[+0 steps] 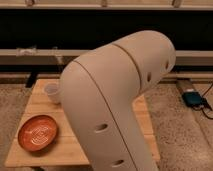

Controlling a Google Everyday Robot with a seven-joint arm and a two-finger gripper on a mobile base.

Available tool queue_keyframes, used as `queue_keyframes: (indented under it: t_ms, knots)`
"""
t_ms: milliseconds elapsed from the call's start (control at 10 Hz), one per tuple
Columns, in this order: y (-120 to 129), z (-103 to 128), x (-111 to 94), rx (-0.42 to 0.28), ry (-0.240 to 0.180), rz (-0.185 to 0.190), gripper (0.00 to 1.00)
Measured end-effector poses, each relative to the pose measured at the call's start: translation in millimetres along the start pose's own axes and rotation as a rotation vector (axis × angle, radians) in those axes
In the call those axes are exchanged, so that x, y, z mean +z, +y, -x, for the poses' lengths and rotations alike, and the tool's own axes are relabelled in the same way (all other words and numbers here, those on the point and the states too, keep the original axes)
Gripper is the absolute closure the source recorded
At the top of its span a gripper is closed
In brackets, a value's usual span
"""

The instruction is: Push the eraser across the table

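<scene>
The light wooden table (pixel 37 156) with lengthwise planks stands in the lower left and middle of the camera view. My bulky cream arm (pixel 115 100) fills the centre and covers much of the tabletop. The eraser is hidden. My gripper is out of view beyond the arm and is shut; what it touches does not show.
An orange bowl (pixel 38 132) rests on the table's near left part. A small white cup (pixel 52 91) stands near the far left edge, partly behind the arm. A blue device with cables (pixel 192 97) lies on the speckled floor at right. A dark wall with rails runs behind.
</scene>
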Motion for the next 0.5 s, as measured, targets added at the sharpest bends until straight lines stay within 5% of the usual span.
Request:
queue_keyframes:
  t_ms: [500]
  knots:
    - [2.0,28.7,0.1,-0.009,-0.025,-0.001,1.00]
